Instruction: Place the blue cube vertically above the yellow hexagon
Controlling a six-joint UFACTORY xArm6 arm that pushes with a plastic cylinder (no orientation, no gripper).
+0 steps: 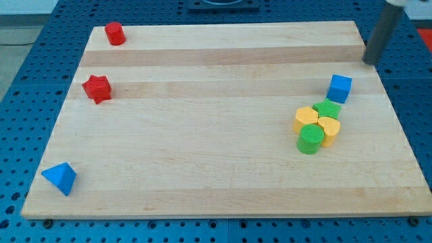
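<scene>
Blue cube (339, 88) sits below-left of my tip (369, 63), seemingly untouched, apart.

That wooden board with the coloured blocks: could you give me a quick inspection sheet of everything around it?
Surface: wooden board, flat.
Job's things: blue cube toward the view's top right of the yellow hexagon, a small gap between them.
Clutter: green star, yellow heart, green cylinder clustered; red cylinder, red star, blue pyramid.
Tool: my tip, toward the top right of the cube, apart.
Cables: a thin dark one at the far left edge, beyond the blue table.
Surroundings: blue perforated table.
</scene>
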